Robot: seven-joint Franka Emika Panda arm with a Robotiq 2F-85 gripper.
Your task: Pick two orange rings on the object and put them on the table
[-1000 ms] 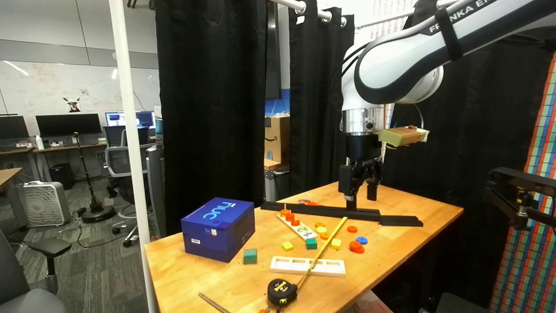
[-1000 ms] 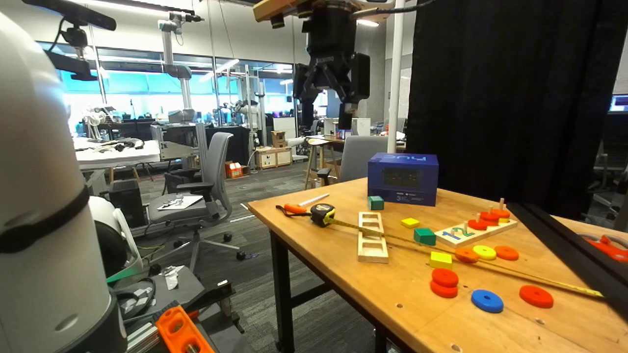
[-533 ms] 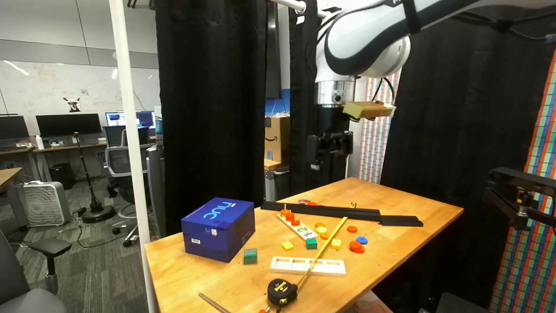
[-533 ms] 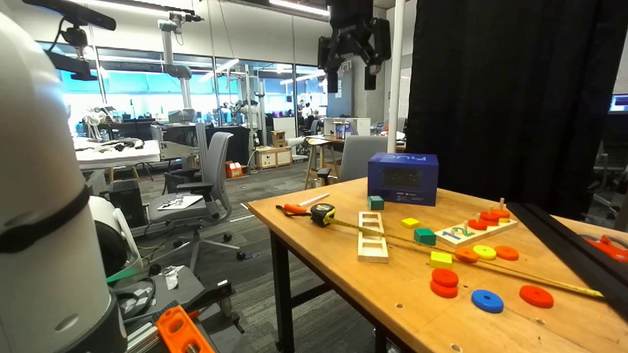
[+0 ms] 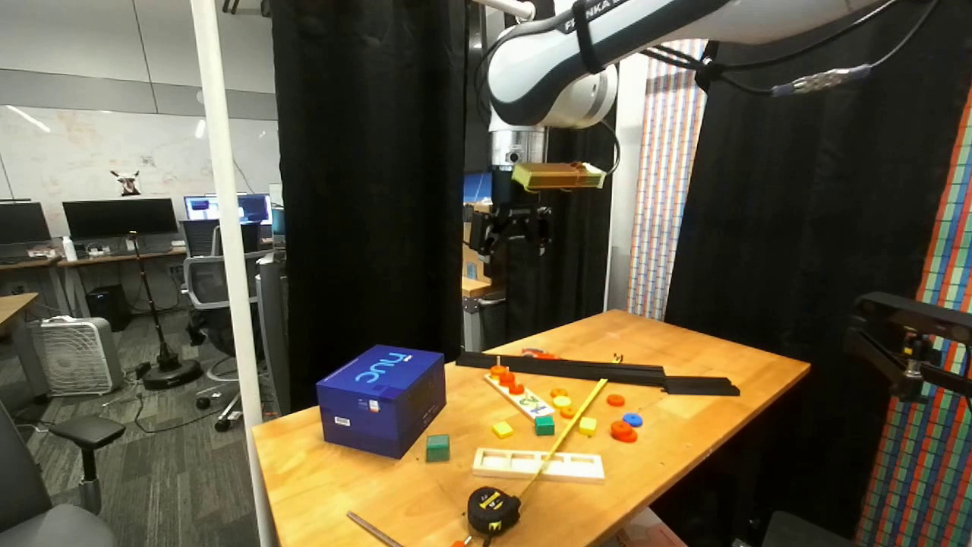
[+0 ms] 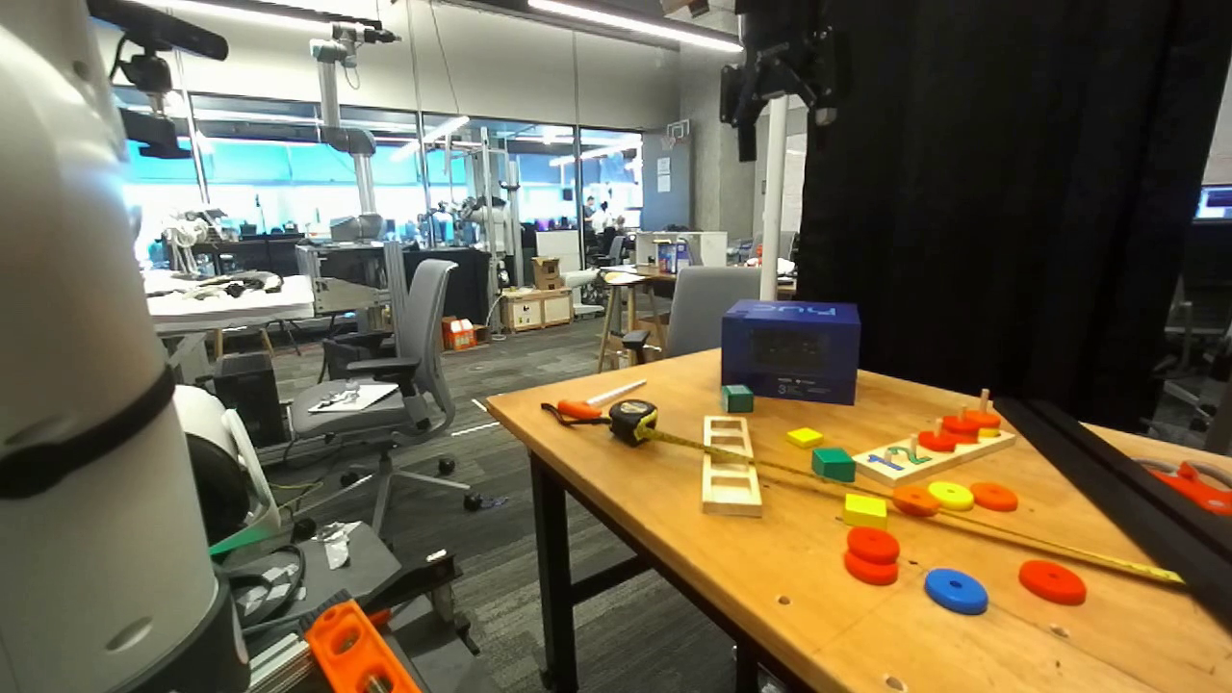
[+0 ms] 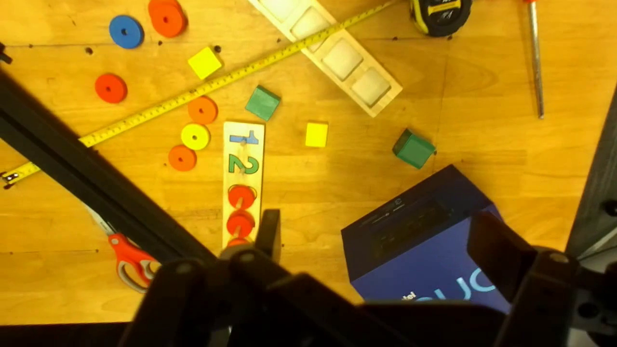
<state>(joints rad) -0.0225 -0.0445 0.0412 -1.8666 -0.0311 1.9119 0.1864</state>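
Orange-red rings [image 7: 241, 196] sit on pegs of a wooden number board [image 7: 243, 152]; the last ones are partly hidden by a finger in the wrist view. In both exterior views the pegged rings [image 6: 936, 441] [image 5: 516, 389] show near the black bar. Several loose orange and red rings [image 7: 182, 158] [image 6: 1052, 582] lie on the table [image 7: 299, 193], two of them stacked [image 6: 872, 545]. My gripper [image 7: 378, 241] is open and empty, high above the table, its fingers spanning from beside the board to over the blue box. It hangs high in both exterior views [image 5: 518, 258] [image 6: 785, 135].
A blue box [image 6: 789, 351] stands near the board. A black bar [image 7: 96, 164], a yellow tape measure [image 6: 633, 422], a slotted wooden tray [image 5: 539, 465], scissors [image 7: 130, 258], a screwdriver [image 7: 536, 62], green and yellow blocks, and a blue ring [image 6: 956, 590] lie on the table.
My gripper has risen and moved sideways, leftward in an exterior view, from above the black bar toward the board and blue box. It stays open. Objects on the table have not moved.
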